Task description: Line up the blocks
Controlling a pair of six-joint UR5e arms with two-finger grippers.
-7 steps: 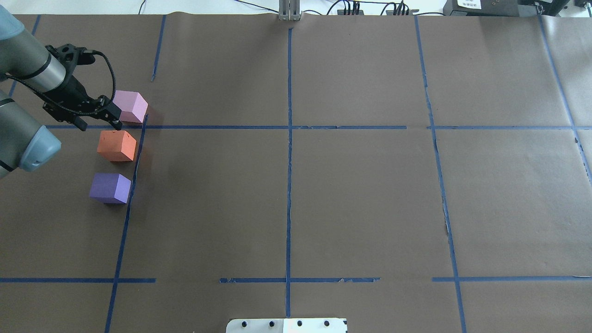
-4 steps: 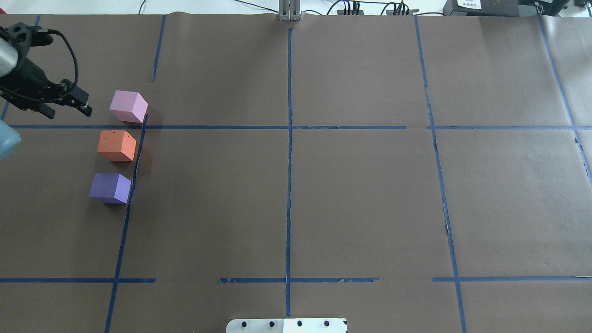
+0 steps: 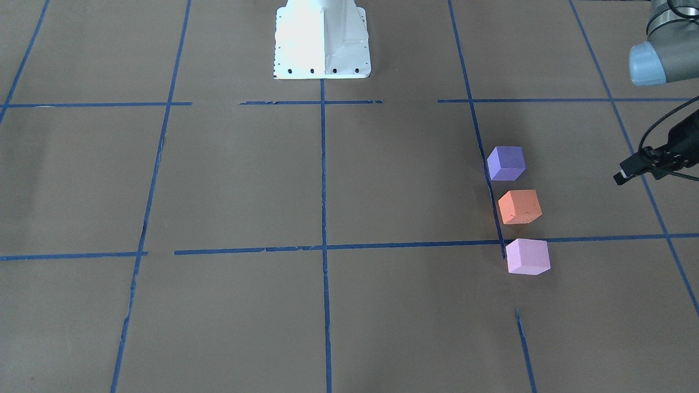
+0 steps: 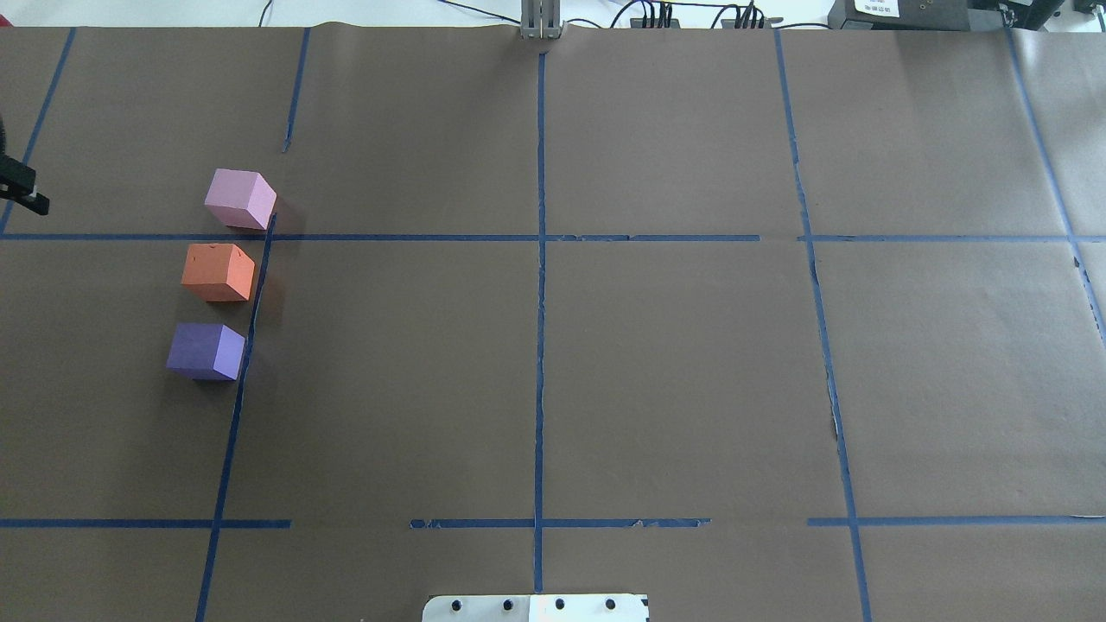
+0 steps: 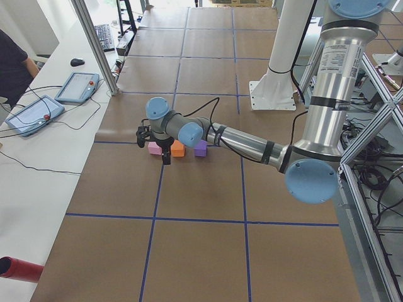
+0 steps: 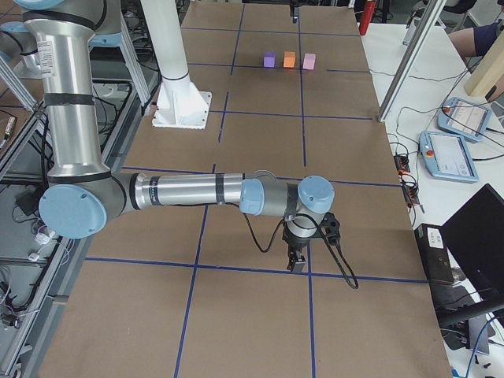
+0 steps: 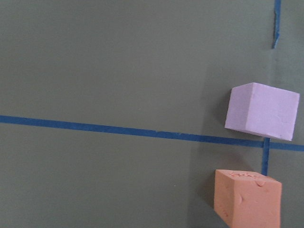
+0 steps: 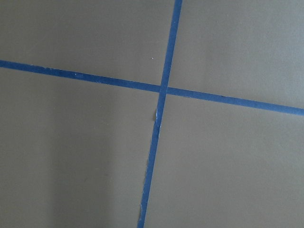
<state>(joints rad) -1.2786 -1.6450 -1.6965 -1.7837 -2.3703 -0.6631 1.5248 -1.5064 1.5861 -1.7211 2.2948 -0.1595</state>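
Three small matte cubes of equal size are set apart in a short row on the brown paper beside a blue tape line, the pink-lilac block (image 4: 240, 198) farthest, the dented orange block (image 4: 218, 271) between, the blue-purple block (image 4: 206, 351) nearest.

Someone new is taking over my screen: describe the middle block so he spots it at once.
On the brown table, look to the robot's left side, where a short row runs beside a blue tape line. The orange block sits between the pink block and the purple block, and only it shows dents.
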